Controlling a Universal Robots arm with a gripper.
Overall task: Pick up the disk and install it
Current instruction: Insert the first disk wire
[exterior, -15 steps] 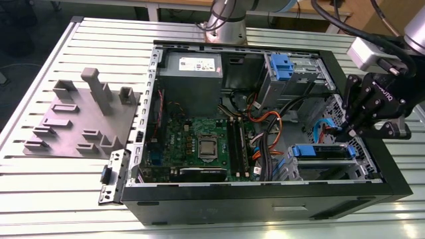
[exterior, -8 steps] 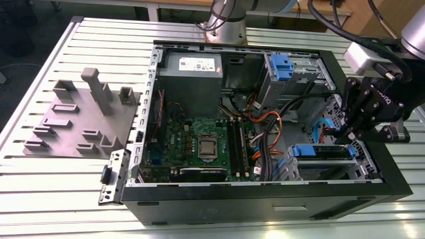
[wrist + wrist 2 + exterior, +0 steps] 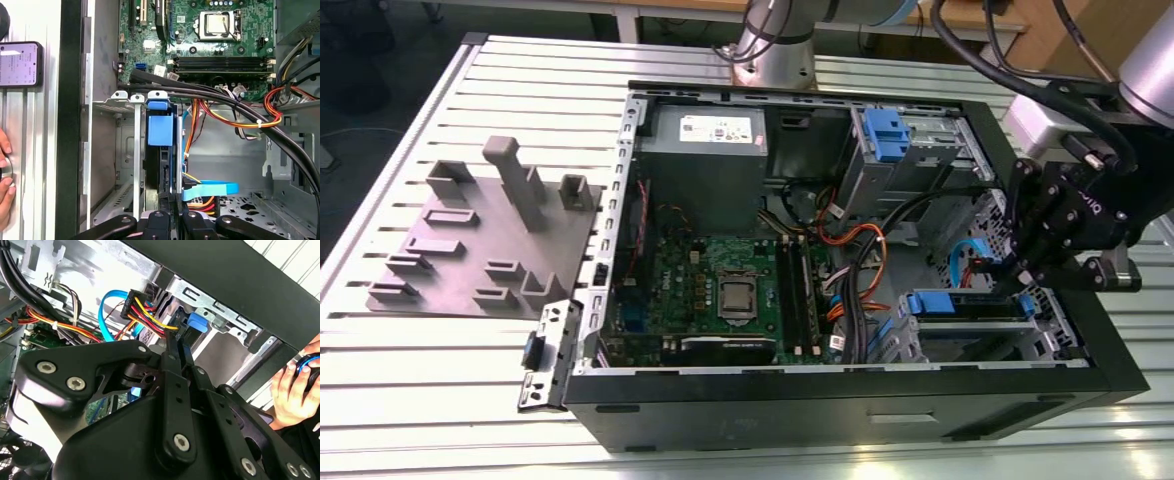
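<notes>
Disk (image 3: 160,170) stands on edge inside the lower drive cage (image 3: 125,100) of the open computer case (image 3: 854,400), and it is seated between the cage's metal rails. In the exterior view it sits in the case's front corner, toward the exterior view's right, with blue plastic showing at its inner end (image 3: 974,308).

Tool (image 3: 172,215) is drawn narrow and appears closed on the disk's near end. It is lined up with the slot, so any push would run straight along the rails. In the second wrist view the tool (image 3: 175,342) reaches just beside a bundle of coloured power wires (image 3: 150,315). The exterior view shows the tool (image 3: 1017,285) low over the cage, inside the case wall.

A blue plastic piece (image 3: 160,127) caps the far end of the slot; whether it belongs to the disk or the cage cannot be told. A flat blue cable (image 3: 210,190) lies close beside the slot, clear of the rails.

Judgement: the disk looks largely inserted, but full seating is not confirmed.

A person's hand (image 3: 287,390) rests outside the case, well apart from the tool. The case lies on a slatted table (image 3: 427,380).
</notes>
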